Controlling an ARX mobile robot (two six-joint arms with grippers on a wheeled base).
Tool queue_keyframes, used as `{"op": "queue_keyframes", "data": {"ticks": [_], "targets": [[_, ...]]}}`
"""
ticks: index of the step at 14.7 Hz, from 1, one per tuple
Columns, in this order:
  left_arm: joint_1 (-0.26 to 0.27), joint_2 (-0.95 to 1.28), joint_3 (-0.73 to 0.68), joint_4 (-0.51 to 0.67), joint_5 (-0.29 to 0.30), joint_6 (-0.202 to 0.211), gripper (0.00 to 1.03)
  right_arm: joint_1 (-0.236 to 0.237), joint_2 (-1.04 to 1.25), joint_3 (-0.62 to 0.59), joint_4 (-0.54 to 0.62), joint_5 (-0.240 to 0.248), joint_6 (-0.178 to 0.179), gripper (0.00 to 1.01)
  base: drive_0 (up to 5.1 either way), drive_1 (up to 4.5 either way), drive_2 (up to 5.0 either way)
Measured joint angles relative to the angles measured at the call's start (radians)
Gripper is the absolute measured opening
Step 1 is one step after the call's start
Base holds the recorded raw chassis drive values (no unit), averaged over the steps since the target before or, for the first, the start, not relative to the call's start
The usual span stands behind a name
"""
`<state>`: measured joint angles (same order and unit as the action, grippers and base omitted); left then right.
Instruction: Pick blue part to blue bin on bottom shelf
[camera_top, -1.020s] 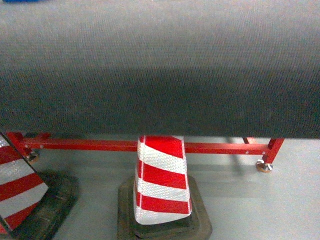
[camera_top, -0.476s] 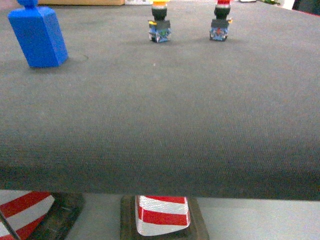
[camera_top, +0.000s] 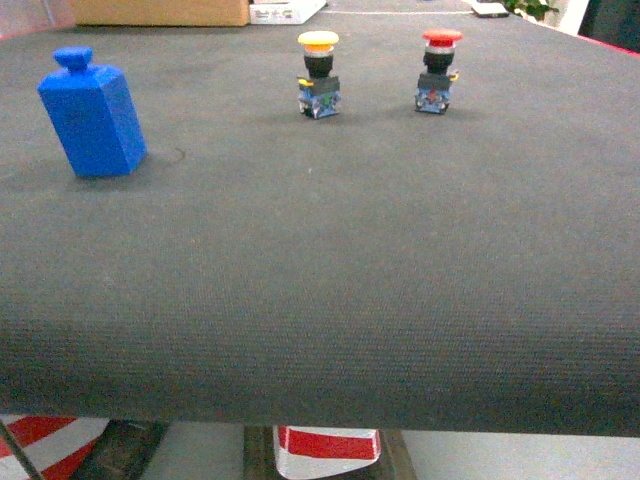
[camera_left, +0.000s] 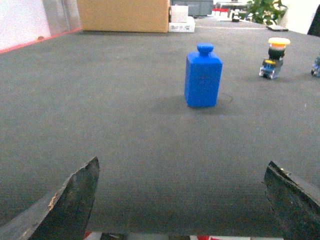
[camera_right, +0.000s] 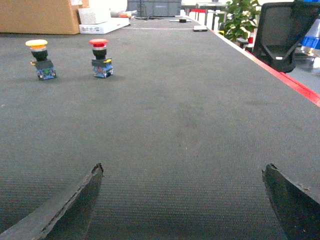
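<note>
The blue part is a bottle-shaped block with a round cap, standing upright at the far left of the dark mat. In the left wrist view the blue part stands well ahead, slightly right of centre. My left gripper is open, with only bare mat between its fingers. My right gripper is open too, over bare mat. Neither gripper shows in the head view. The blue bin and the bottom shelf are out of view.
A yellow push button and a red push button stand at the back of the mat. A cardboard box sits beyond. Striped traffic cones stand on the floor below the table's front edge. A red rim borders the table's right side.
The head view has risen: a second ago it showed the table's front edge, red frame and cones; now it shows the tabletop with the blue part and both buttons.
</note>
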<state>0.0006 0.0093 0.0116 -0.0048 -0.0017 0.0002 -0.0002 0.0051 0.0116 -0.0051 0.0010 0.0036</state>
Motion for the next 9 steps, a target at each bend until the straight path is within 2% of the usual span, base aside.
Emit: {"op": "queue_keyframes", "data": {"ticks": [9], "targets": [[0.0, 0.0, 0.0, 0.003, 0.002, 0.0, 0.98, 0.0, 0.0, 0.0, 0.004, -0.001, -0.001, 0.98, 0.0, 0.0, 0.0]]}}
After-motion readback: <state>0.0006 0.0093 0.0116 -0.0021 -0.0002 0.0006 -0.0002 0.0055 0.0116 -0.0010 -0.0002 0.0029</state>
